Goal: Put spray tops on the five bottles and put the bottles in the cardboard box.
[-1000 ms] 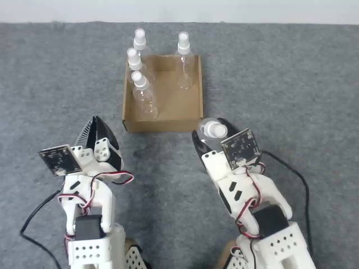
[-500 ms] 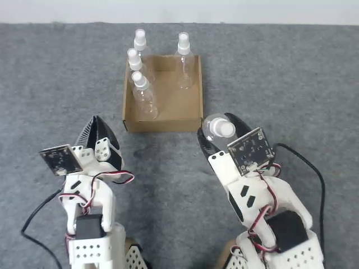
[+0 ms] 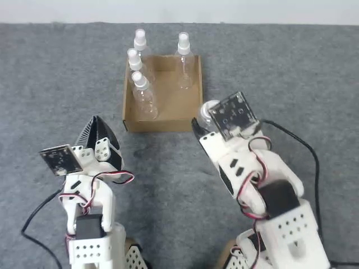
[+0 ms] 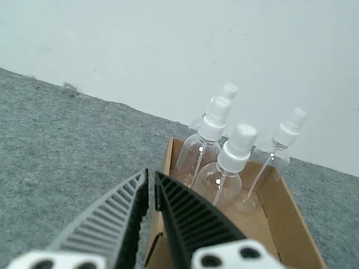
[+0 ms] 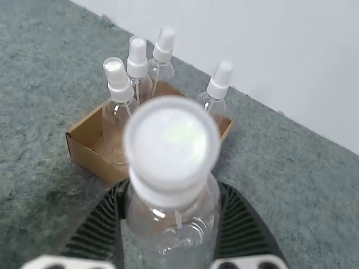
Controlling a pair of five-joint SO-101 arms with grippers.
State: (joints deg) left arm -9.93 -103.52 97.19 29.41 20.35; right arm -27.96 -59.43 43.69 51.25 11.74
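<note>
A cardboard box (image 3: 168, 109) lies on the grey carpet with several clear capped bottles upright in it, among them one at the near left (image 3: 143, 92) and one at the far right (image 3: 184, 59). My right gripper (image 3: 206, 126) is shut on one more clear spray bottle (image 5: 171, 207) with a white cap (image 5: 171, 143), held upright just off the box's near right corner. In the right wrist view the black fingers (image 5: 242, 224) clasp the bottle's body. My left gripper (image 4: 150, 188) is shut on nothing, short of the box's near left corner (image 3: 101, 134).
Grey carpet spreads on all sides of the box. A white wall (image 4: 179, 50) rises behind it. The near right part of the box floor (image 3: 176, 103) is bare cardboard. A black cable (image 3: 305, 159) trails beside the right arm.
My right arm has lifted the held bottle straight up by the box's near right corner; its wrist board now hides most of the cap. The left arm kept still.
</note>
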